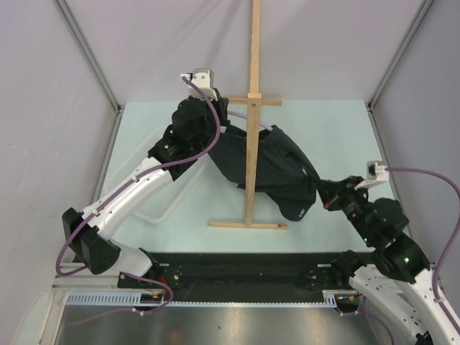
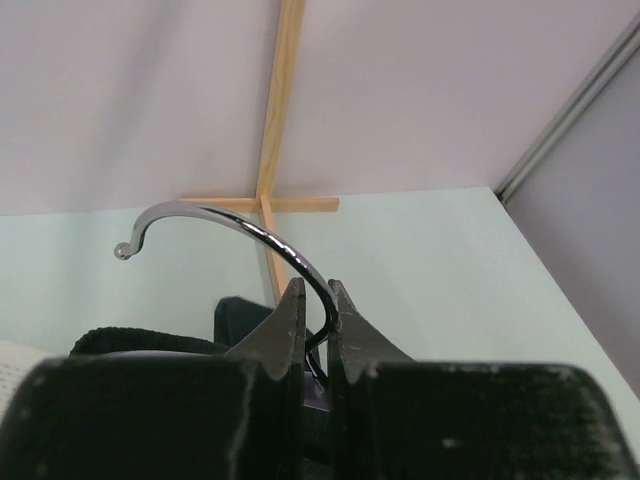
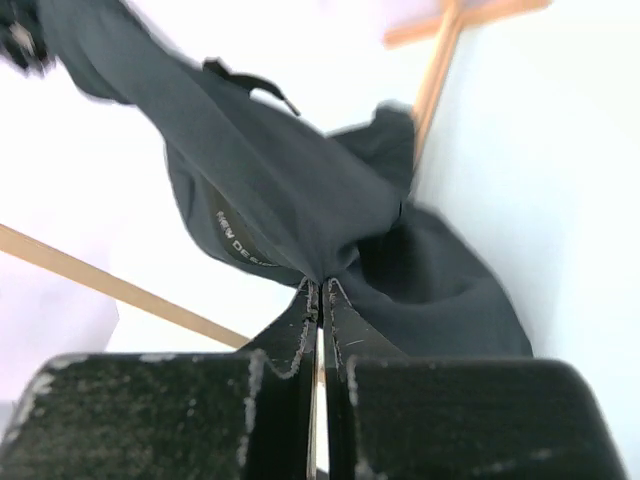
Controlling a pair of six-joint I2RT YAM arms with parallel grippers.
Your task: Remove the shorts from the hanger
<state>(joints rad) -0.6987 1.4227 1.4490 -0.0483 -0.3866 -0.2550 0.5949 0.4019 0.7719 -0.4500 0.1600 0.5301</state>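
Shorts (image 1: 280, 169) look black, soft and rumpled, bearing pale lettering (image 3: 240, 247).

The shorts (image 3: 300, 190), pinched at the tips of the right hand (image 3: 322, 288), are soft, matt black cloth with faint pale printed lettering. That hand's fingers are matt black plastic, slightly grainy and scuffed pale along the edges. Between the fingers of the left hand (image 2: 318, 292), the hanger (image 2: 232, 218) hook is smooth, shiny metal. Beyond it, the stand (image 2: 281, 110) is bare pale wood and the table (image 2: 430, 260) is smooth, matt pale green.
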